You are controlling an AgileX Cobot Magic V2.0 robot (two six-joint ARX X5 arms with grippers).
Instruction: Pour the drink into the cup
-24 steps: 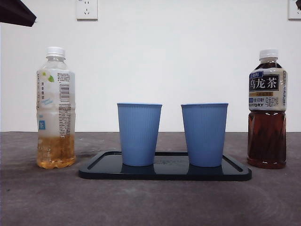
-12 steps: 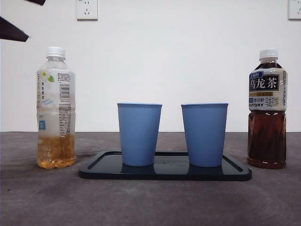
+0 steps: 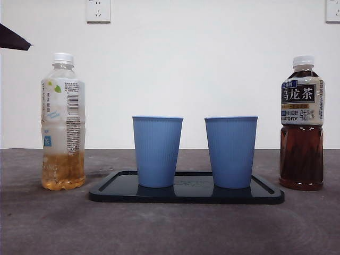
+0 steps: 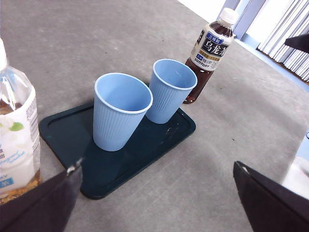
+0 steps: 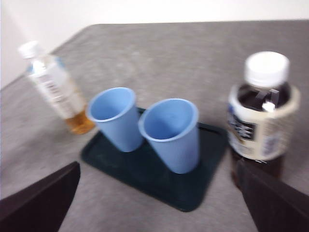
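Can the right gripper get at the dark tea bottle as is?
Probably yes. The right gripper hangs above with jaws wide open; the dark tea bottle stands capped beside the tray, nothing between them.

The dark tea bottle (image 3: 302,123) near the bench's right edge bore large white characters "乌龙茶" and a small dark "SUNTORY" on its label; the pale bottle's (image 3: 63,122) print was too small to read.
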